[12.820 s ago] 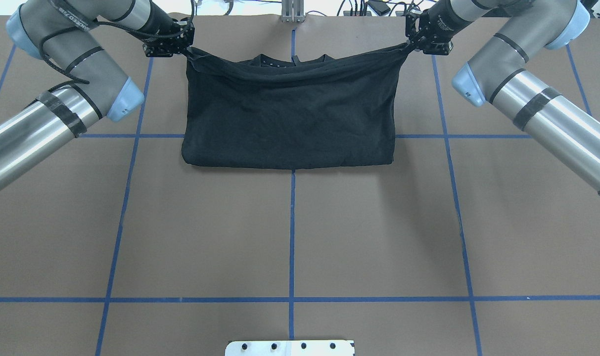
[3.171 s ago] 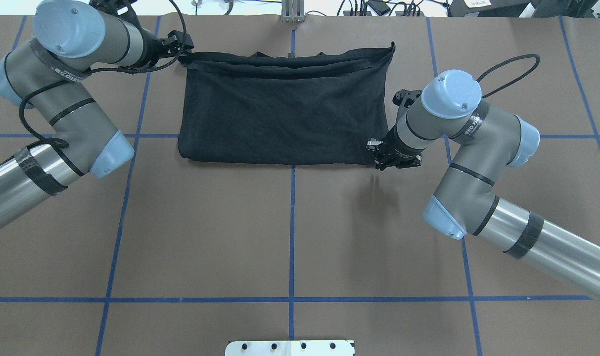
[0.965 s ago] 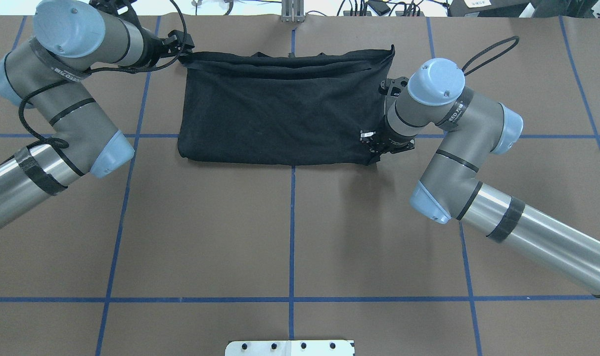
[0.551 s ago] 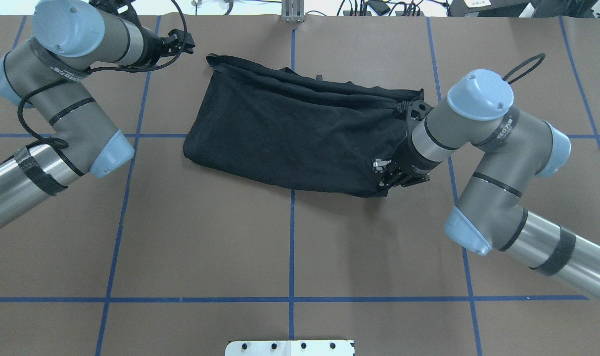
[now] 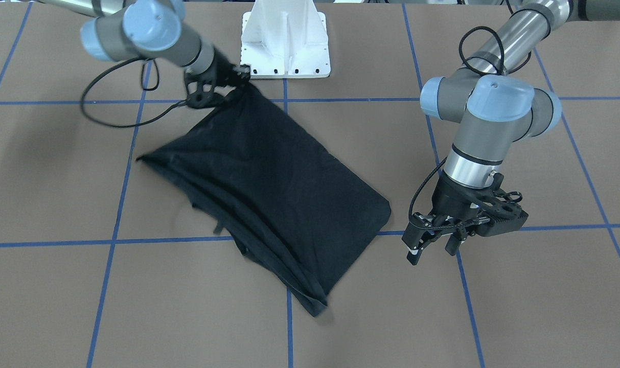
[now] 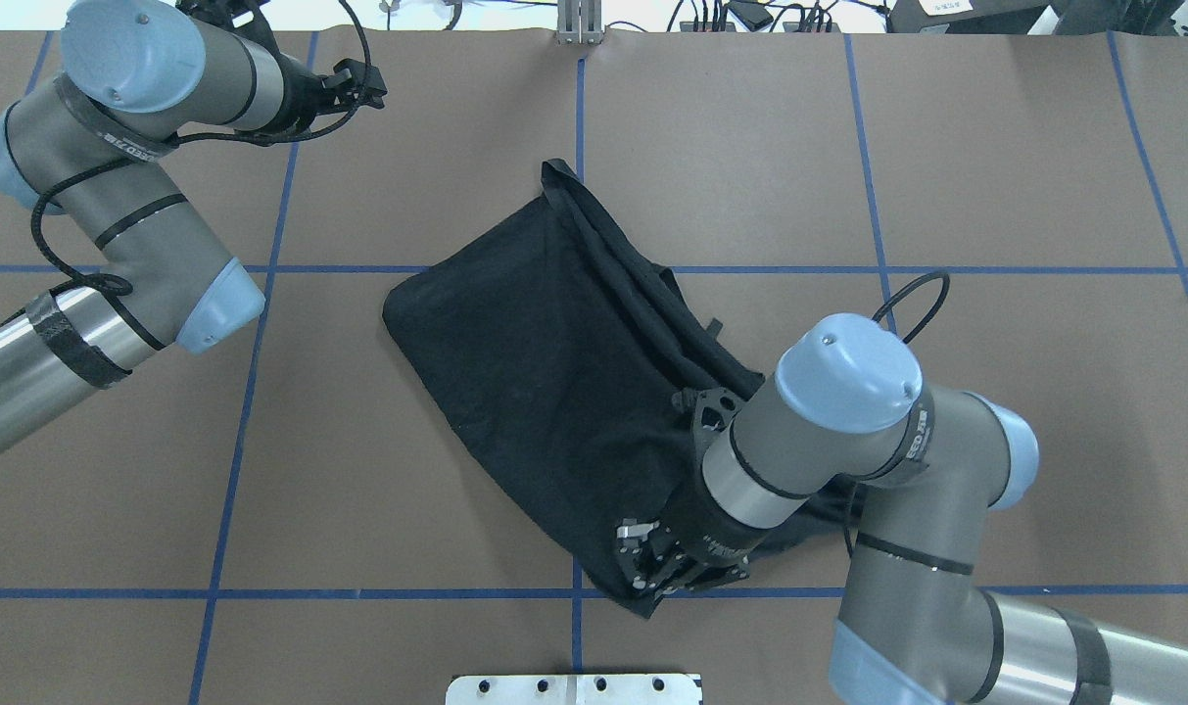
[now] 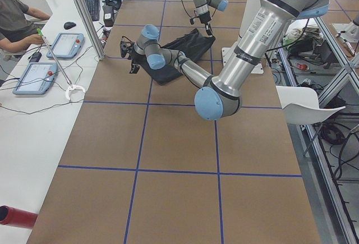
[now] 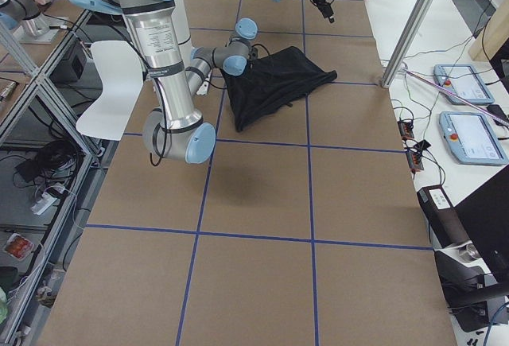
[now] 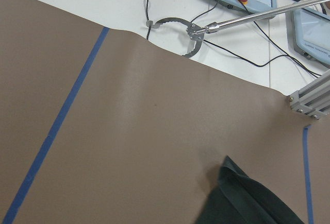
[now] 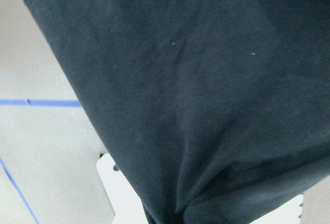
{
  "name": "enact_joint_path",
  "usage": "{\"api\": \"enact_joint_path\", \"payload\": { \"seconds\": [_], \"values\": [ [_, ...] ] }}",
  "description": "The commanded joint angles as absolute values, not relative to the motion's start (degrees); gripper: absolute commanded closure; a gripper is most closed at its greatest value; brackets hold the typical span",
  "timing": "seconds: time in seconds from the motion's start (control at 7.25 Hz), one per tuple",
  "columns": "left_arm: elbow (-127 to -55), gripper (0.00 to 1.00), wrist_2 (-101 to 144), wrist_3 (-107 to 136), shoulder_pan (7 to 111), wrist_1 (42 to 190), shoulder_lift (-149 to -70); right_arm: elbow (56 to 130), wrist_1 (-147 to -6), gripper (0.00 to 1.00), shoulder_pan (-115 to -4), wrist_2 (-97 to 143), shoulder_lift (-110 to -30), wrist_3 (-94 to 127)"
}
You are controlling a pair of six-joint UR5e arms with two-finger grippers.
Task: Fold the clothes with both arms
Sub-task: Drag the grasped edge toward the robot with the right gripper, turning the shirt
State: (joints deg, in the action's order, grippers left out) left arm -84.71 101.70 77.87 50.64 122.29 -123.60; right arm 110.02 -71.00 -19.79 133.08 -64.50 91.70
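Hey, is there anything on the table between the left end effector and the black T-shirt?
Nothing visible: only bare brown table and a blue tape line lie between the left end effector and the black T-shirt.

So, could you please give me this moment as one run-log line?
right gripper: shut on T-shirt corner | left gripper: open, empty | T-shirt: folded, askew

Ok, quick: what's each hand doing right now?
Left hand: open, holding nothing.
Right hand: closed on a corner of the black short-sleeved T-shirt.
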Motion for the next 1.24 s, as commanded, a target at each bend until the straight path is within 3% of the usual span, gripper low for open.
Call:
{"api": "enact_joint_path", "payload": {
  "seconds": [0.0, 0.14, 0.55, 0.83, 1.1],
  "values": [
    [-84.7, 0.00, 102.7, 77.9, 50.7, 122.3, -123.6, 109.3, -71.1, 0.35, -14.2, 133.1, -60.4, 95.4],
    [-84.6, 0.00, 102.7, 77.9, 50.6, 122.3, -123.6, 108.6, -71.1, 0.00, -14.9, 132.5, -60.6, 95.6],
    [-86.7, 0.00, 108.0, 77.1, 50.6, 122.3, -122.2, 107.8, -71.2, 0.00, -23.2, 133.2, -61.2, 94.9],
    [-96.8, 0.00, 114.8, 77.1, 48.4, 122.3, -113.5, 106.7, -71.1, 0.00, -30.0, 132.6, -61.1, 92.6],
    [-100.7, 0.00, 114.2, 78.0, 40.9, 122.3, -110.3, 106.2, -71.1, 0.00, -35.5, 131.7, -61.1, 86.8]
  ]
}}
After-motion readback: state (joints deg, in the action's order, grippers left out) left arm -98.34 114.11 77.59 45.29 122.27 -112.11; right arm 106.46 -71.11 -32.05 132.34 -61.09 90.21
